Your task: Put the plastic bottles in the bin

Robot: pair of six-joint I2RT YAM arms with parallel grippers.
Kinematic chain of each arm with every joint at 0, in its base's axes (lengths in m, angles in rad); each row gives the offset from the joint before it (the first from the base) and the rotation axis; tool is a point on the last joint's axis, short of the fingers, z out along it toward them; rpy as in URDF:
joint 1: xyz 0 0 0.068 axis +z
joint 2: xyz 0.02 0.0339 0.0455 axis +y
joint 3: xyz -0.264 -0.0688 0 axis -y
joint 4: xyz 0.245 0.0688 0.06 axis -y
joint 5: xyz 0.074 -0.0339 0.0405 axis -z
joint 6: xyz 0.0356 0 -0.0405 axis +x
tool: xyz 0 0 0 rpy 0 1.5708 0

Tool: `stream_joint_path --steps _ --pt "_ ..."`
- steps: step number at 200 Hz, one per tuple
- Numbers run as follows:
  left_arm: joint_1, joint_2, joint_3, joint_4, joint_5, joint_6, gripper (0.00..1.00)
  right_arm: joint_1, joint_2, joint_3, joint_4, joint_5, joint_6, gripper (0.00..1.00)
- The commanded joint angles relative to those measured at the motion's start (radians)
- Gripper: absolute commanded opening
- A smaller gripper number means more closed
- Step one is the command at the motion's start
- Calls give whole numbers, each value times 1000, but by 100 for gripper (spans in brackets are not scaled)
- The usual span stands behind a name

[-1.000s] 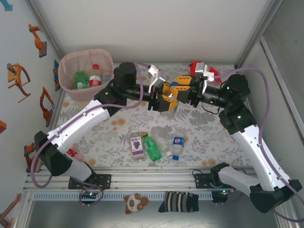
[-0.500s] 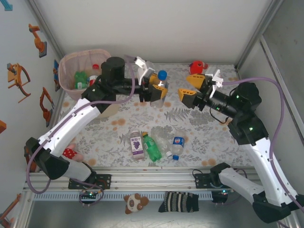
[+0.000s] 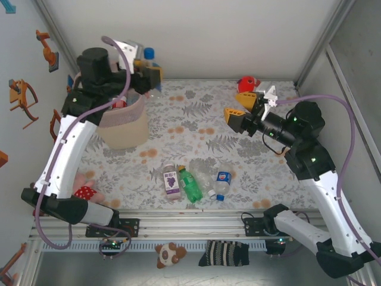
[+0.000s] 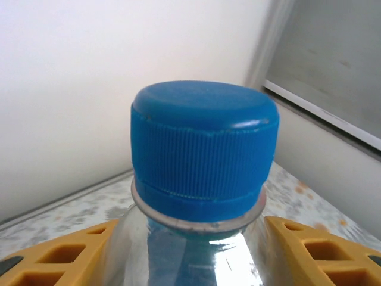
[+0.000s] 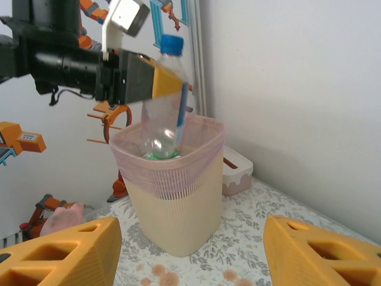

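Note:
My left gripper (image 3: 146, 69) is shut on a clear plastic bottle (image 3: 149, 55) with a blue cap (image 4: 204, 146). Its yellow fingers (image 4: 59, 257) press the bottle's shoulders. The right wrist view shows this bottle (image 5: 164, 119) upright, with its base at the rim of the bin (image 5: 172, 202). The bin (image 3: 126, 128) has a pink mesh top and a cream lower part, and a green bottle (image 5: 158, 156) lies inside. Three more bottles lie near the front: purple-labelled (image 3: 172, 180), green (image 3: 190, 185) and blue-labelled (image 3: 222, 183). My right gripper (image 3: 240, 108) hangs open and empty over the table's right half.
A red-orange fish plush (image 3: 249, 83) lies at the back right, behind the right gripper. A pink plush (image 3: 86, 192) sits by the left arm's base. A white box (image 5: 238, 173) stands behind the bin against the back wall. Side walls close in both sides.
The right gripper opened and drew back to the right. The left arm carried the blue-capped bottle from mid-table up and left to the bin. The bin now shows more of its cream side.

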Motion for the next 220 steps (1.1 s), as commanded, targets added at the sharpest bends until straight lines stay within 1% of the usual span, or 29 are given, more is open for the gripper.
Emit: stream_joint_path --steps 1,19,35,55,76,83,93,128,179,220 --pt "96 22 56 -51 -46 -100 51 7 -7 25 19 13 -14 63" --pt "181 51 72 -47 -29 -174 51 6 -5 22 25 11 -14 63" --pt "235 89 87 -59 -24 -218 51 6 -5 22 24 11 -14 63" --pt "284 140 91 -79 -21 -256 51 6 -9 20 21 15 -14 62" --pt "316 191 91 -101 3 -284 52 7 -14 20 8 22 -17 62" --pt "320 206 86 -104 7 -294 52 6 -16 19 4 27 -19 62" --pt "321 223 78 -110 2 -312 56 5 -19 16 0 33 -20 62" --pt "321 281 61 -158 3 -364 55 6 -18 13 -14 41 -20 62" --pt "318 349 39 -264 -11 -357 57 6 -19 14 -45 47 -27 62" --pt "312 411 13 -302 8 -348 59 6 -20 11 -59 47 -30 62"
